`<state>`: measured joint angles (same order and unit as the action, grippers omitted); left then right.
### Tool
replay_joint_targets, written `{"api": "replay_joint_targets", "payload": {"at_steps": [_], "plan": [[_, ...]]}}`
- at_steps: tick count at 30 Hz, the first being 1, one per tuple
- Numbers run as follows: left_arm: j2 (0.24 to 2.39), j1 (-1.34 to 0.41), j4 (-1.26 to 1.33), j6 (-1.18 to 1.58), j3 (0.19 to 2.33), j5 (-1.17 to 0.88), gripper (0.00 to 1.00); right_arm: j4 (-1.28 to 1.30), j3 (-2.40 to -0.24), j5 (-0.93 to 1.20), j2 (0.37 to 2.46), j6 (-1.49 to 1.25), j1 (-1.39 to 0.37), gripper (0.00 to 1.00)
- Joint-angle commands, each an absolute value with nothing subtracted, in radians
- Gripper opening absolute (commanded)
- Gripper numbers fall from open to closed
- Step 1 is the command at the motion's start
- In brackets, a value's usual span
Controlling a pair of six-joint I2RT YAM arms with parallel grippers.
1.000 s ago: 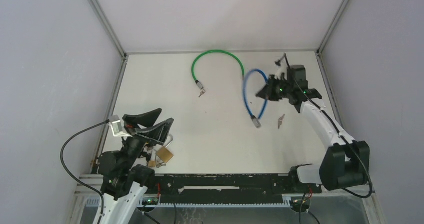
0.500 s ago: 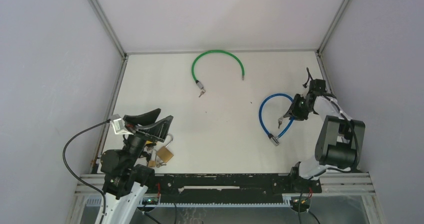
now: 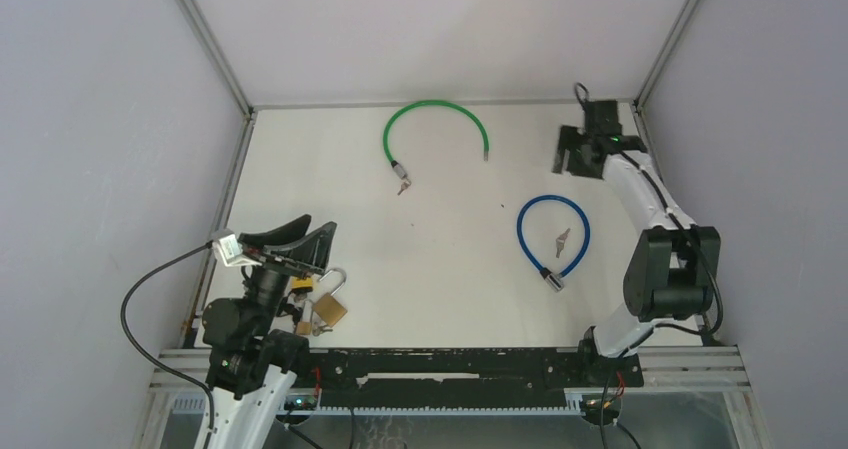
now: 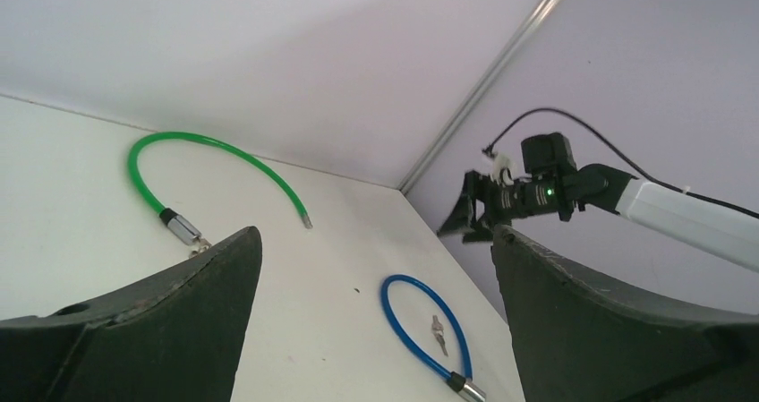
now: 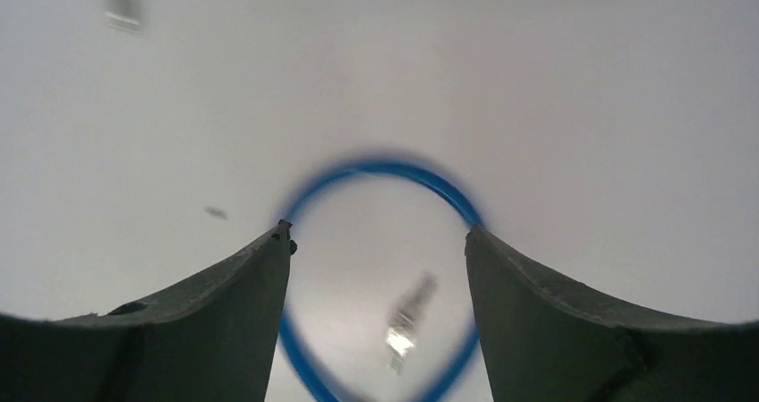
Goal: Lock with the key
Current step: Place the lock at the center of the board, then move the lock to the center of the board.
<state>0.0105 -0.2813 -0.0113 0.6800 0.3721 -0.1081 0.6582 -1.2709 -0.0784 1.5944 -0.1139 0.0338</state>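
Note:
A blue cable lock (image 3: 553, 231) lies curled in a loop right of the table's middle, its metal barrel (image 3: 553, 281) at the near end. A small silver key (image 3: 562, 240) rests flat inside the loop, touching nothing. My right gripper (image 3: 575, 164) hangs open and empty above the far right corner, well apart from the loop. Its wrist view looks down on the blue cable lock (image 5: 376, 165) and the key (image 5: 407, 321), blurred, between the fingers. My left gripper (image 3: 318, 227) stands open at the near left. Its view shows the blue cable lock (image 4: 421, 317) and key (image 4: 437, 330) far ahead.
A green cable lock (image 3: 435, 109) arcs along the back, its barrel (image 3: 402, 176) and a small key at the left end. A brass padlock (image 3: 328, 311) and more lock parts lie under the left arm. Walls close in on three sides.
The right gripper let go of the blue cable, opened and swung back to the far right corner. The cable now lies as a loop around the key. The left arm barely shifted.

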Motion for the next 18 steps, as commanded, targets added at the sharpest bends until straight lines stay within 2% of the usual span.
{"api": "replay_joint_targets", "payload": {"at_steps": [1, 4, 10, 12, 16, 18], "plan": [[0.042, -0.253, 0.007, 0.727, 0.342, -0.056, 1.00, 0.475, -1.482, -0.016, 1.720, -0.148, -0.154, 0.76], [0.068, -0.232, 0.007, 0.742, 0.340, -0.051, 0.99, 0.526, -1.760, 0.040, 1.953, -0.199, -0.224, 0.71], [0.087, -0.217, -0.031, 0.713, 0.348, -0.033, 0.99, 0.805, -2.436, -0.044, 2.456, -0.216, -0.314, 0.70], [0.089, -0.215, -0.032, 0.711, 0.344, -0.028, 0.99, 0.823, -2.500, -0.086, 2.526, -0.223, -0.318, 0.70], [0.095, -0.215, -0.013, 0.715, 0.328, -0.032, 0.99, 0.754, -2.403, -0.132, 2.524, -0.238, -0.304, 0.68], [0.100, -0.215, -0.005, 0.720, 0.318, -0.034, 0.98, 0.766, -2.393, -0.129, 2.530, -0.231, -0.306, 0.64]]}}
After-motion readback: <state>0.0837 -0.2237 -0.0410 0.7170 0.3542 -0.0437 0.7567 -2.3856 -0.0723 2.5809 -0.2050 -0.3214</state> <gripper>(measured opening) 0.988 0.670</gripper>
